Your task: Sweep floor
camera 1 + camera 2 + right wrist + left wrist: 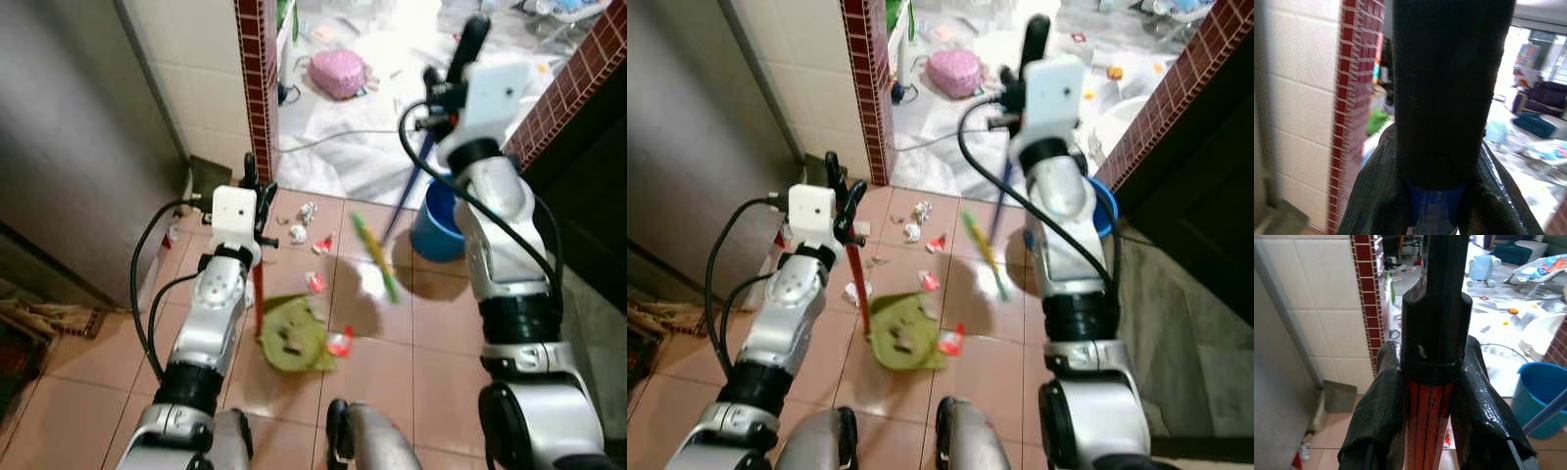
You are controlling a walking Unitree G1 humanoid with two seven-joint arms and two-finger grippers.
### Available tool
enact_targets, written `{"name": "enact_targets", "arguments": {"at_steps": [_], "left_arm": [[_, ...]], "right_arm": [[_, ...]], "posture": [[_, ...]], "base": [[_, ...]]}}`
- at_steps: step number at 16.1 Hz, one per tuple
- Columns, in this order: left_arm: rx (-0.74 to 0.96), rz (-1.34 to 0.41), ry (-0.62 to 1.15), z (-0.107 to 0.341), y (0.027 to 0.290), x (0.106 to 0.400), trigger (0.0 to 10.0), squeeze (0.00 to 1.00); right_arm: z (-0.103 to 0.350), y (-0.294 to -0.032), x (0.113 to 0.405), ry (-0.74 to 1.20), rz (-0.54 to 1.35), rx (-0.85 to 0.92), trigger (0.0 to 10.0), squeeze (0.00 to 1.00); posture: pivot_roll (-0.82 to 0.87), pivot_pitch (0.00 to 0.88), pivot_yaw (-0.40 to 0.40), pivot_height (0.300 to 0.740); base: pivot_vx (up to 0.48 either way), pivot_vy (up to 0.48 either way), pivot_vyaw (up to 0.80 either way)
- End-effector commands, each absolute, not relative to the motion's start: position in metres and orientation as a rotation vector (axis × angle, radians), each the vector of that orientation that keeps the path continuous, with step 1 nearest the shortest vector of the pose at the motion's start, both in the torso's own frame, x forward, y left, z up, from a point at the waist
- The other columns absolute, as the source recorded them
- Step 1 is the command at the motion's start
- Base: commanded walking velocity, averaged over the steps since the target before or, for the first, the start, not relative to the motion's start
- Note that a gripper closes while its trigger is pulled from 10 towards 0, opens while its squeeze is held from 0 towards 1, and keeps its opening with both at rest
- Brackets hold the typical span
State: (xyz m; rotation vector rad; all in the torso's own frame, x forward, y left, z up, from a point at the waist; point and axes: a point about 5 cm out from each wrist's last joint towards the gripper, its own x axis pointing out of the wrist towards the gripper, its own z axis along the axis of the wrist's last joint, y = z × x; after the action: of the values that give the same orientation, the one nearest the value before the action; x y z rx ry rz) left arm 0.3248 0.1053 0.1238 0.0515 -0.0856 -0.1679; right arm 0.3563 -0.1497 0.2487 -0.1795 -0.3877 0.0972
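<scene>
Tiled floor (421,343), litter (299,233), dustpan (292,336).

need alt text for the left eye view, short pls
A robot sweeps a tiled floor: its left gripper holds the red handle of a green dustpan, while its right gripper holds a blue-handled broom. Paper scraps lie ahead, with a blue bucket to the right.
</scene>
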Motion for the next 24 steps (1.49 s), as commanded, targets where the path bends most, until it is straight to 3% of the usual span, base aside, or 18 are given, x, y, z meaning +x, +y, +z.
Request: {"name": "enact_targets", "arguments": {"at_steps": [1, 8, 12, 17, 20, 24], "left_arm": [[0.06, -0.185, -0.121, 0.134, 0.106, 0.322, 10.0, 0.0], [0.145, -0.168, -0.002, 0.128, 0.126, 0.305, 10.0, 0.0], [0.131, -0.2, 0.098, 0.112, 0.116, 0.302, 10.0, 0.0], [0.117, -0.245, 0.145, 0.106, 0.103, 0.306, 10.0, 0.0], [0.094, -0.235, 0.136, 0.107, 0.101, 0.308, 10.0, 0.0], [0.081, -0.22, 0.098, 0.113, 0.102, 0.309, 10.0, 0.0]], "right_arm": [[0.248, -0.151, 0.354, -0.403, 0.084, -0.199, 10.0, 0.0], [0.2, -0.157, 0.359, -0.146, 0.01, -0.194, 10.0, 0.0], [0.18, -0.153, 0.359, -0.001, -0.051, 0.064, 10.0, 0.0], [0.202, -0.142, 0.362, -0.076, 0.023, 0.305, 10.0, 0.0], [0.22, -0.135, 0.363, -0.137, 0.091, 0.362, 10.0, 0.0], [0.242, -0.13, 0.36, -0.277, 0.19, 0.157, 10.0, 0.0]], "posture": [[-0.06, 0.204, -0.022, 0.74], [-0.05, 0.196, -0.016, 0.74], [-0.05, 0.193, -0.016, 0.74], [-0.06, 0.196, -0.009, 0.74], [-0.06, 0.196, -0.009, 0.74], [-0.06, 0.196, -0.006, 0.74]], "base": [[0.0, 0.0, 0.0], [0.0, 0.0, 0.0], [0.0, 0.0, 0.0], [0.0, 0.0, 0.0], [0.0, 0.0, 0.0], [0.0, 0.0, 0.0]]}}
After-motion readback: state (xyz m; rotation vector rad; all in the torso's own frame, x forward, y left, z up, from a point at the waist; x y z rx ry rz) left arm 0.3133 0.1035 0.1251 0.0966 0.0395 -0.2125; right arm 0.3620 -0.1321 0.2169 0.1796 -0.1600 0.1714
